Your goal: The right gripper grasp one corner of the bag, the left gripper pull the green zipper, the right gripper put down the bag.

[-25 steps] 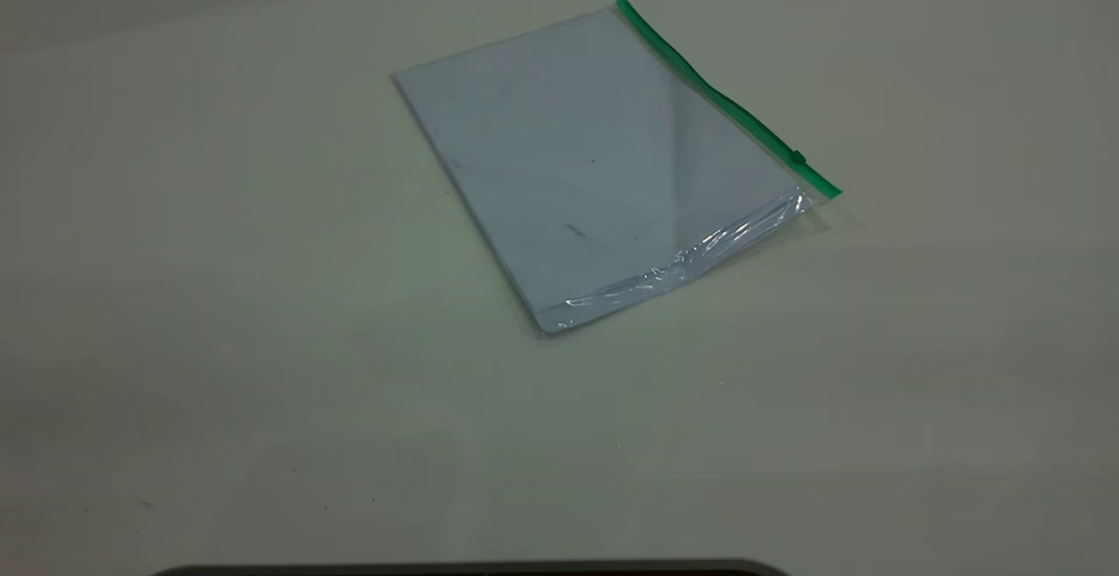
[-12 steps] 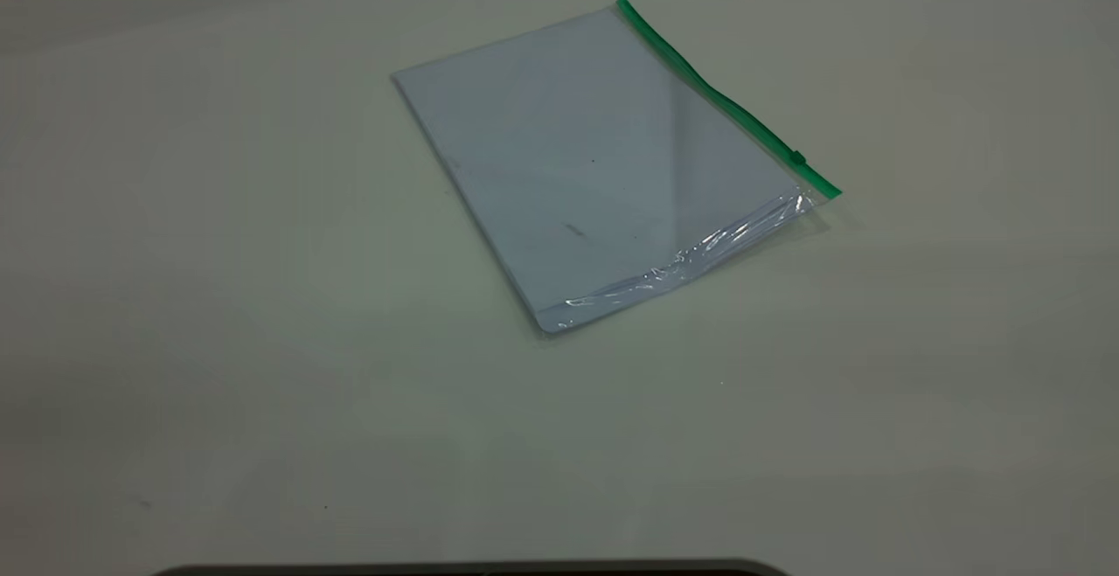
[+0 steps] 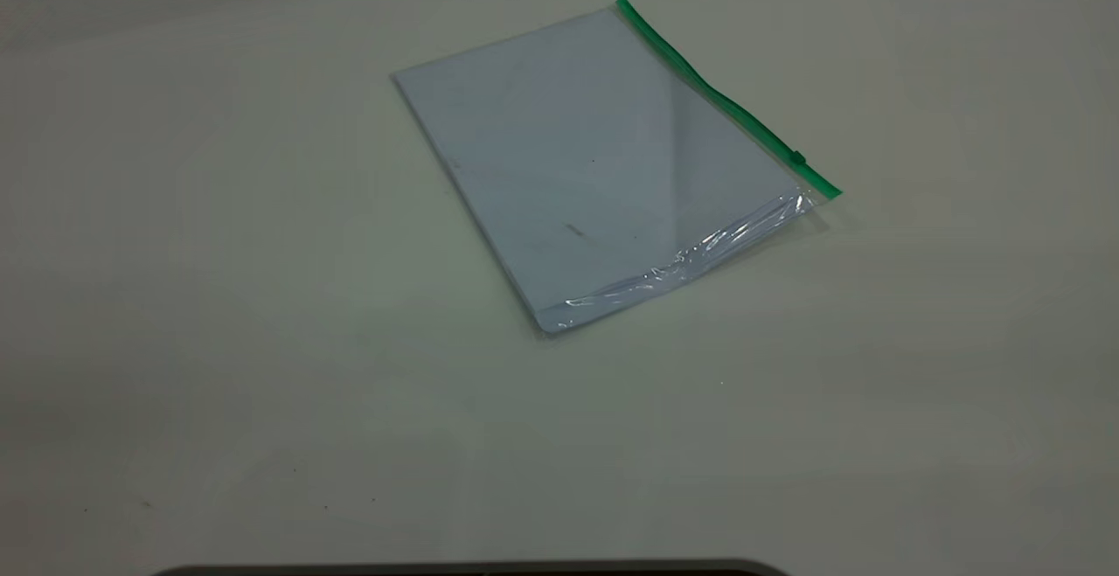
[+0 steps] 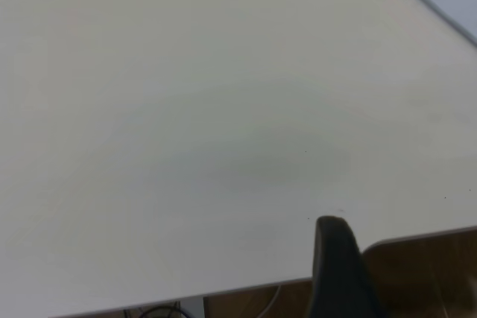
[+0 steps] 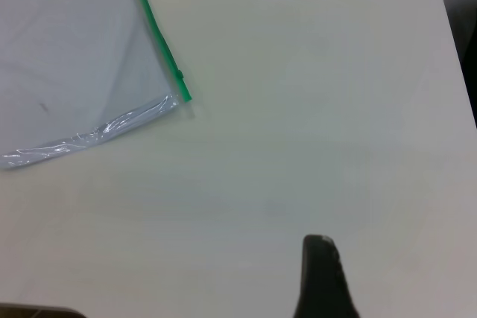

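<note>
The bag lies flat — green zipper along its right edge.

Table: pale off-white, matte, rounded far corner. Bag lies flat on it, askew toward the far side; green zipper along its right edge, slider near the nearer end.

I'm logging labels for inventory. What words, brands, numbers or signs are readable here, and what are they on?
None can be read.
The bag carries no print, only a few small dark specks.
The green zipper and its slider are plain.
The table is unmarked.
</note>
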Motion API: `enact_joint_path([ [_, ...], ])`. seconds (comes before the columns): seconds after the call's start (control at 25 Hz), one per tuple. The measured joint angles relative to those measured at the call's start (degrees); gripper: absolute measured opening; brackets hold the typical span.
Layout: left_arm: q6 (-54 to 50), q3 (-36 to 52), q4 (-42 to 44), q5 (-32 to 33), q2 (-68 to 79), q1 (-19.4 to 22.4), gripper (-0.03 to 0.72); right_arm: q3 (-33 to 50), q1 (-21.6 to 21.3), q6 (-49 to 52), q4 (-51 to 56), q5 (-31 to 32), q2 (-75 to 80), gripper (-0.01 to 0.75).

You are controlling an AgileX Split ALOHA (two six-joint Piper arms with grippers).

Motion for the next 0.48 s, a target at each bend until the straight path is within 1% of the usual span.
enact_joint_path([
  [0.48, 0.0, 0.0, -0.8, -0.1, 0.0, 0.0, 0.512, 0.0, 0.0, 0.0, 0.0, 0.0, 0.0, 0.537],
])
